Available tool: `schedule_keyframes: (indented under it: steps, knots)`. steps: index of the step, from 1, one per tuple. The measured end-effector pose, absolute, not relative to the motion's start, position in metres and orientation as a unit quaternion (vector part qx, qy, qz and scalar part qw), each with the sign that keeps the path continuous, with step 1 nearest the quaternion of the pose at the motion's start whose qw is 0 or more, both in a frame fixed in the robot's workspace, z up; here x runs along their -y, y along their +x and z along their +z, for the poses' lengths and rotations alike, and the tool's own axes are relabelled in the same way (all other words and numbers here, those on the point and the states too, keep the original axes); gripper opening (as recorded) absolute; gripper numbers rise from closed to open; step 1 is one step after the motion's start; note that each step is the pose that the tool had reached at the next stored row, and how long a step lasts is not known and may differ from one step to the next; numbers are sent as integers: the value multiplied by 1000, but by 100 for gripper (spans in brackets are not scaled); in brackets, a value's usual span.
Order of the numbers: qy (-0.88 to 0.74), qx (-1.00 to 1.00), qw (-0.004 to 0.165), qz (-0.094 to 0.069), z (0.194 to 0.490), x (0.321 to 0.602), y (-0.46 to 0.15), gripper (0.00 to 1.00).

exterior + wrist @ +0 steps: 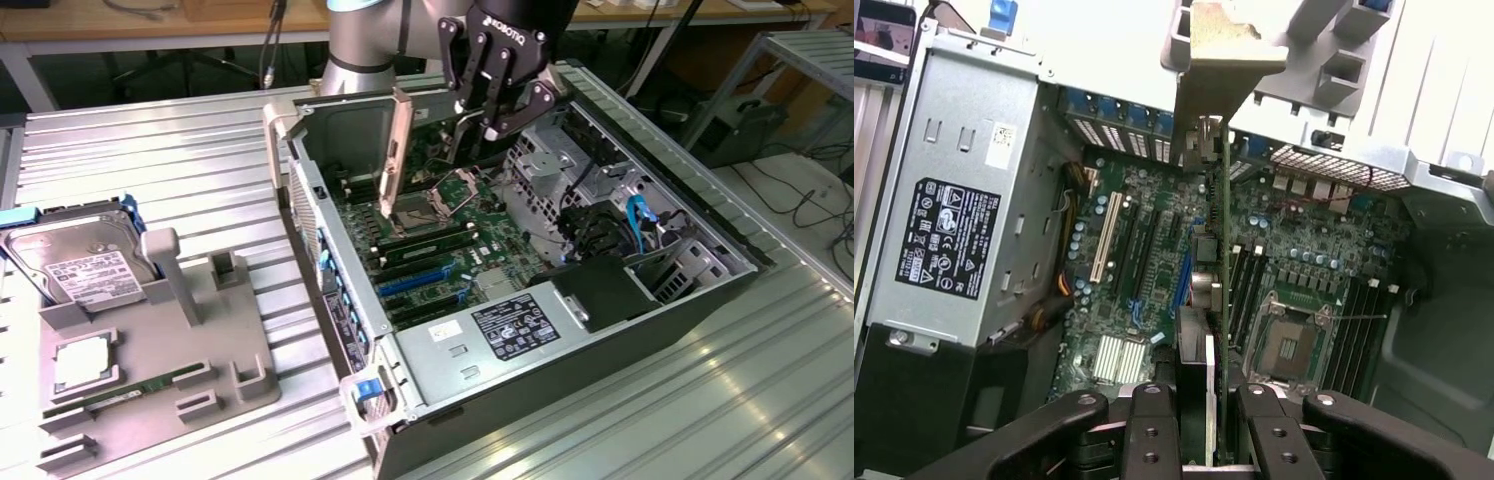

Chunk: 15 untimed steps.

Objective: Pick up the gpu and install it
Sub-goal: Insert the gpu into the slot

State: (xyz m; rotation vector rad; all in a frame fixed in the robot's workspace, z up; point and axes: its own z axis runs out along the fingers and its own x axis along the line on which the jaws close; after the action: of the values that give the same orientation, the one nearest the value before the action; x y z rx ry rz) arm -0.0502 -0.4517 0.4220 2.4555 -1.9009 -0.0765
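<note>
Fingers [1154, 440] of the black gripper [491, 118] are closed on the gpu [434, 160], pinching the thin card edge-on between them. The gpu hangs upright in the open computer case [667, 310], above the motherboard [427, 250] and not yet seated in any slot. It is a flat rectangular board, green along the thin edge seen in the wrist view [1226, 260], with a pale metal end bracket [396, 150] running down the side toward the case's rear wall; in the wrist view that bracket [1214, 70] appears as a tan strip reaching toward the perforated rear panel. The arm [367, 40] comes down from above the far side of the case, its grey wrist joint upright and the gripper pointing down into the chassis. Below the card lie the CPU socket [434, 205], the RAM slots and the blue expansion slots [420, 285]. The silver power supply [514, 335] with its black label fills the near end of the case. Well apart, on the exterior view's left, a grey fixture tray [227, 370] on the ribbed metal table [174, 160] holds a hard drive [80, 265], a processor [83, 362] and a RAM stick [127, 395].
</note>
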Motion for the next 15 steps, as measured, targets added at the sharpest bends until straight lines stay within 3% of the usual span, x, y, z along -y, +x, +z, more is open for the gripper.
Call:
schedule_keyframes:
  steps: [15]
  knots:
    - [797,603,27,-36,414,452,-50,27]
